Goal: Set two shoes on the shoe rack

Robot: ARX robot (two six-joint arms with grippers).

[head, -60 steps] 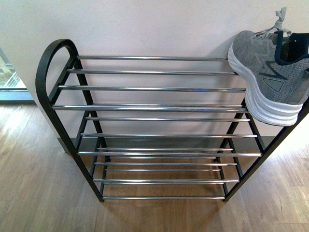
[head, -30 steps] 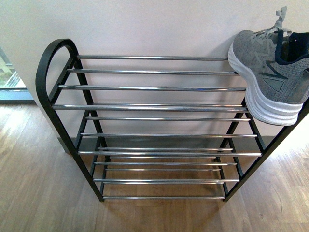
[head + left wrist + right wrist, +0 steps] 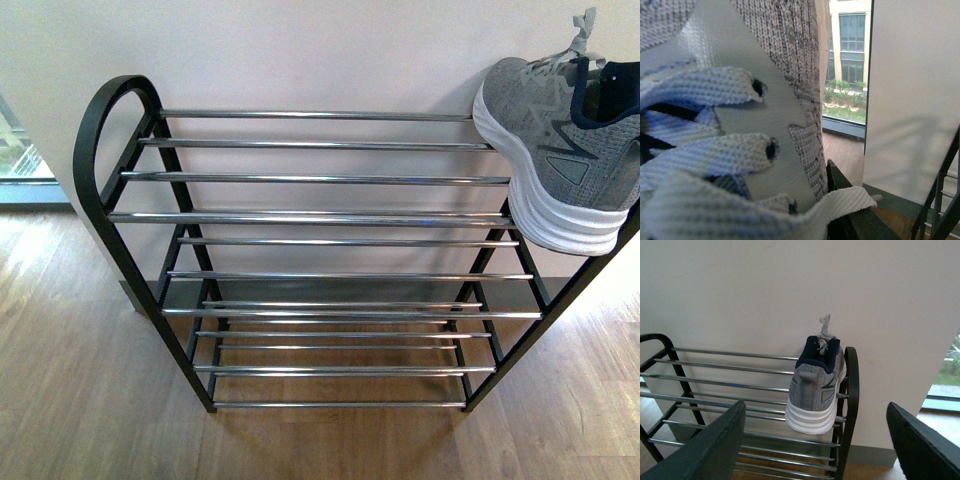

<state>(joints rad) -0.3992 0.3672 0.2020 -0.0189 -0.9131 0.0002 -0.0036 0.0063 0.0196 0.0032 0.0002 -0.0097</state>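
Black-framed rack with chrome bar shelves [image 3: 95, 160] is seen against a white wall [image 3: 300, 50] on a wood floor [image 3: 70, 380]. Its right side piece is cut off in the front view and its top shown only in the right wrist view [image 3: 852, 390].

One grey knit sneaker with white sole and navy collar [image 3: 560, 150] is parked on the top shelf at the far right end, toe to the wall, heel overhanging the near bar [image 3: 817, 390]. Its outer side is clipped by the frame edge in the front view.

No arm is caught in the front view.

Right gripper [image 3: 815, 409]: fingers spread wide, nothing pinched between them, held off the rack on the near side, facing the parked sneaker.

Left wrist view is almost filled by a second grey knit sneaker [image 3: 785, 60], with laces [image 3: 700, 90] and eyelets right at the lens; sole, toe and heel are not visible. Of the left gripper [image 3: 850, 220] only one dark sliver is made out under the laces. Jaws are closed on the shoe. A window [image 3: 847, 60] and a corner of the rack [image 3: 940, 200] are glimpsed past it.
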